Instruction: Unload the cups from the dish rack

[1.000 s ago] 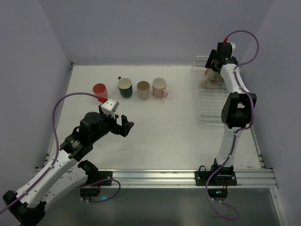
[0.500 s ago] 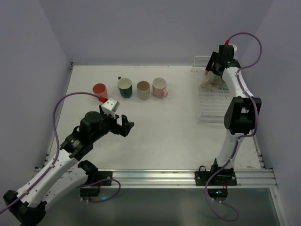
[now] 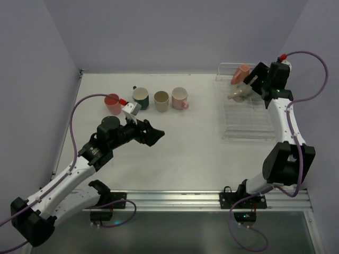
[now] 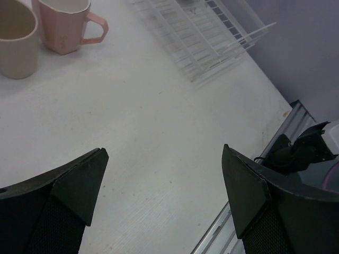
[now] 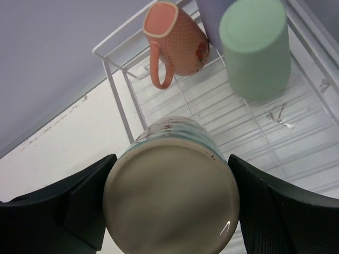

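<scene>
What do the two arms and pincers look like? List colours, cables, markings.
Both arms, the left arm and the right arm, have white links with black joint housings. Each pincer, left pincer and right pincer, has two black wedge-shaped fingers. A purple cable with a red plug runs to each wrist. No markings are legible.

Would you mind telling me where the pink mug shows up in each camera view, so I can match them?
Top external: the pink mug, rightmost in the row of four, left of centre.
Left wrist: top left, handle pointing right, beside the tan cup.
Right wrist: not in it.
Shared landmark: the dish rack, right side in the top view, top centre from the left wrist, filling the right wrist view.
</scene>
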